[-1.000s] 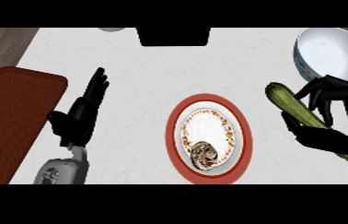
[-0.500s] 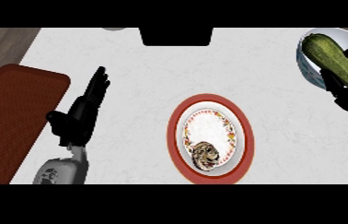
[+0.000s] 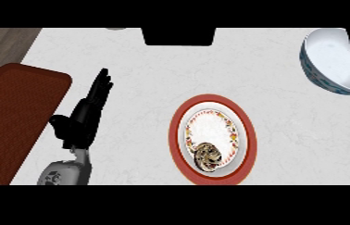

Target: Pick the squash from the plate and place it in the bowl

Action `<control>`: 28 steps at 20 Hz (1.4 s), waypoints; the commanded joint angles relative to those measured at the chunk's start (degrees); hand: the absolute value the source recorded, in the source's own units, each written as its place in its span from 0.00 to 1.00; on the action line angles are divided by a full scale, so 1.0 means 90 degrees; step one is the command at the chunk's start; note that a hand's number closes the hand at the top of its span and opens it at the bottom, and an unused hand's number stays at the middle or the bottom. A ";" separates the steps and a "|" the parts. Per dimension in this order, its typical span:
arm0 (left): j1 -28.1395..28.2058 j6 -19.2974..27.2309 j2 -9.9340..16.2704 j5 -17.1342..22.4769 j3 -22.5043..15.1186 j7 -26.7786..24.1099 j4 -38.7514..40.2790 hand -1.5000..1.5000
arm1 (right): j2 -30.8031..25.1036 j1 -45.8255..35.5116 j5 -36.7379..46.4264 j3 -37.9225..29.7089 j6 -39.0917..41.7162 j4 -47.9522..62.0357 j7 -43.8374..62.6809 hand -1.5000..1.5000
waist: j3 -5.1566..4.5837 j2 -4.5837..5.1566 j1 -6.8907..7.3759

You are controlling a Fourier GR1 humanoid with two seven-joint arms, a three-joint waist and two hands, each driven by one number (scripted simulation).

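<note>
The squash shows nowhere, neither on the red-rimmed plate [image 3: 179, 140] nor in the visible part of the bowl [image 3: 327, 62] at far right, the right hand is out of view, the left hand [image 3: 85, 113] rests open at left, and a squash likely handles stiff, smooth, best grasped mid-length.

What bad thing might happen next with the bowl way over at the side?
The bowl is cut off by the view's right edge, so I cannot tell whether the squash is in it; it may have missed. The right hand is out of view too, so coming back it might bump the bowl or the plate. The left hand rests open by the dark red mat.
</note>
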 commanded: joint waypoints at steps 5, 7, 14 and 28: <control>-0.0348 -0.0122 0.0065 0.0111 0.0158 -0.0069 0.0293 0.50 | -0.1047 -0.0316 0.1446 0.0241 -0.0389 0.2313 -0.1538 1.00 | 0.0007 0.0057 0.0083; -0.0059 -0.0028 -0.0074 -0.0056 -0.0056 -0.0216 0.0177 0.50 | -0.0738 -0.0359 0.1825 0.0454 -0.1007 0.2917 -0.1979 1.00 | 0.0007 0.0036 0.0085; -0.0308 -0.0138 0.0059 0.0083 0.0183 -0.0205 0.0371 0.50 | -0.1095 -0.1140 0.2163 0.0064 -0.1910 0.5700 -0.3291 1.00 | 0.0011 0.0064 0.0133; -0.0469 -0.0080 -0.0145 0.0045 0.0052 -0.0133 0.0442 0.50 | -0.1428 -0.1568 0.2167 -0.0331 -0.1497 0.8785 -0.4740 0.00 | 0.0031 0.0144 0.0283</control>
